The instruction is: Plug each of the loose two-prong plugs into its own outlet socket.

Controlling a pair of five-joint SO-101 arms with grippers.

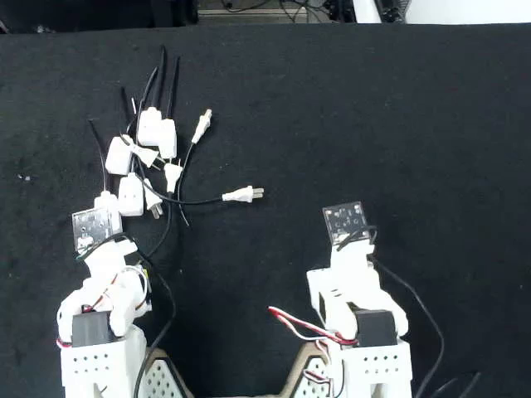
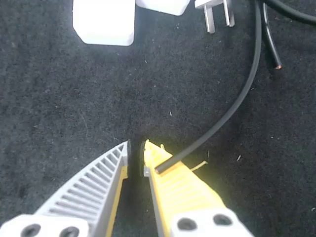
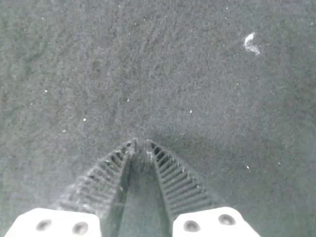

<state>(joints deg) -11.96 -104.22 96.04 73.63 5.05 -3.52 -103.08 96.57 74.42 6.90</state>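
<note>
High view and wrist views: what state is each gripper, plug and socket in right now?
left gripper: shut, empty, black cord lying across it.
right gripper: shut, empty, over bare mat.
rightmost plug: unplugged, lying flat, prongs bare.
upper plug: unplugged, lying on the mat.
nearest plug: unplugged, prongs bare.
socket block: on the mat, nothing plugged in that shows.

Table (image 1: 398, 116) cover: matt black felt, slightly fuzzy. Plug (image 1: 241, 196): smooth white plastic, shiny metal prongs. Cable (image 2: 240, 94): smooth black rubber.
</note>
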